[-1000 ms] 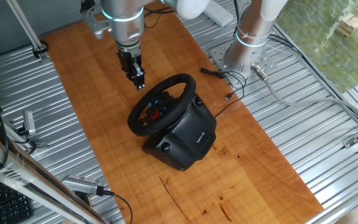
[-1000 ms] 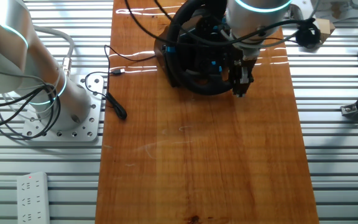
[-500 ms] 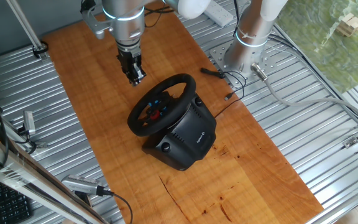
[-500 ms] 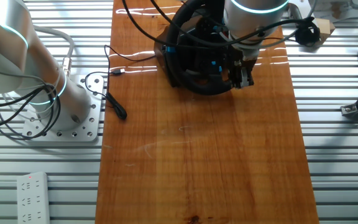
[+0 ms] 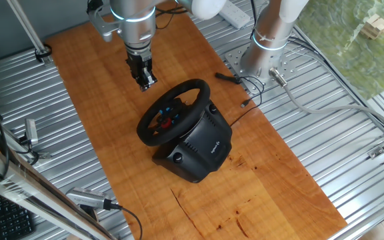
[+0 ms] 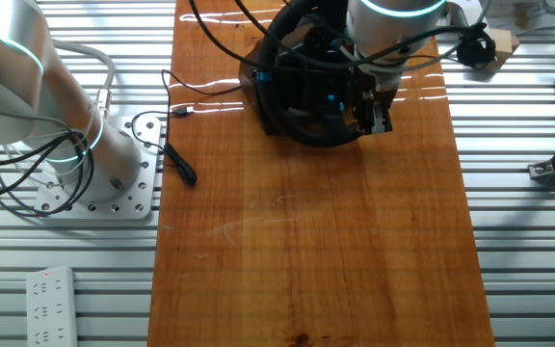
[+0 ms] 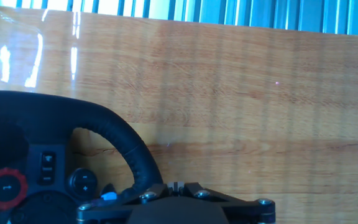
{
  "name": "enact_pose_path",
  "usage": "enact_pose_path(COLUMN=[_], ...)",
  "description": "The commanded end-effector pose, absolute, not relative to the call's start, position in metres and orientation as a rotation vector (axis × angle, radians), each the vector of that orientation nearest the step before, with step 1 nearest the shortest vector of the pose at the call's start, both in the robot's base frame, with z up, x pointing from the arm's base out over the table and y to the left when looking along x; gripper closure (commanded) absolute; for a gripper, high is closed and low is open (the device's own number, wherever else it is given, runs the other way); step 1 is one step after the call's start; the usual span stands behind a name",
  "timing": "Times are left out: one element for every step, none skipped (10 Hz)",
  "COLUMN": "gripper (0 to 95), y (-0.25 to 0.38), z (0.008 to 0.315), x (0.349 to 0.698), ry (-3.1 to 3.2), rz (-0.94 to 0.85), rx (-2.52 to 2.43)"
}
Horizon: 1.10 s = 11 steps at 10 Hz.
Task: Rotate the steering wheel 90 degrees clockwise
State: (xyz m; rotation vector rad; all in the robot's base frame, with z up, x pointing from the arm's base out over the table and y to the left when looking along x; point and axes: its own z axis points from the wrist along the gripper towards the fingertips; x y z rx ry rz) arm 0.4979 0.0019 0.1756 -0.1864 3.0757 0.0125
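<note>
One steering wheel (image 5: 173, 112) on wooden table (image 5: 99, 100), one tool (image 5: 145, 82) hovering beside it

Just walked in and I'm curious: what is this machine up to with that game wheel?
A robot arm is working at a steering wheel that sits on its black base on a wooden table. Right now the hand hangs above the table just beyond the wheel's rim, not touching it. Nothing is gripped, and its fingers are shut.
</note>
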Motion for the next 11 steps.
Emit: enact_pose_path(gripper=[95.0, 95.0, 95.0, 95.0, 95.0, 95.0, 95.0, 95.0, 95.0, 95.0, 95.0], y=[0.002, 0.002, 0.002, 0.002, 0.002, 0.002, 0.002, 0.001, 0.0, -0.001, 0.004], z=[0.176, 0.176, 0.176, 0.176, 0.175, 0.174, 0.174, 0.173, 0.17, 0.168, 0.181], x=[0.498, 0.498, 0.498, 0.498, 0.5, 0.5, 0.5, 0.5, 0.502, 0.501, 0.49], ry=[3.076, 3.077, 3.073, 3.072, 3.077, 3.077, 3.083, 3.088, 3.088, 3.086, 3.086], rz=[0.016, 0.021, 0.025, 0.027, 0.026, 0.023, 0.024, 0.021, 0.022, 0.025, 0.044], rx=[-0.185, -0.172, -0.164, -0.165, -0.164, -0.17, -0.174, -0.176, -0.184, -0.191, -0.192])
